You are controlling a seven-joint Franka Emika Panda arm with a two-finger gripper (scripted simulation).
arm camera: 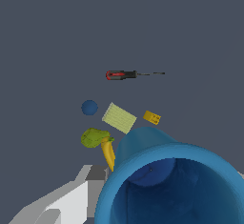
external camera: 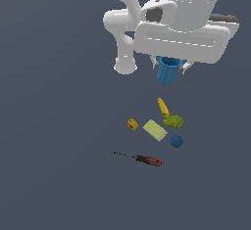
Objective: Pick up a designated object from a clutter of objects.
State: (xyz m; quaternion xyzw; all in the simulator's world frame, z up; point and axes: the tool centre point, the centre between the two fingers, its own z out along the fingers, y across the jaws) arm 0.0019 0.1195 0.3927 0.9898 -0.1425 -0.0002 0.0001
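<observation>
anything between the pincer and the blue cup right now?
Nothing visible. The blue cup is already up in the pincer, hanging above the banana, ball and screwdriver left on the floor.

Cup [external camera: 169, 69] above banana [external camera: 163, 107]

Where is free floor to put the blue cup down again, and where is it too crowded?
The gripper holds the blue cup above the floor. Bare floor lies left of the yellow block and below the screwdriver in the exterior view. Crowded: banana, olive-green lump, pale green pad, blue ball.
</observation>
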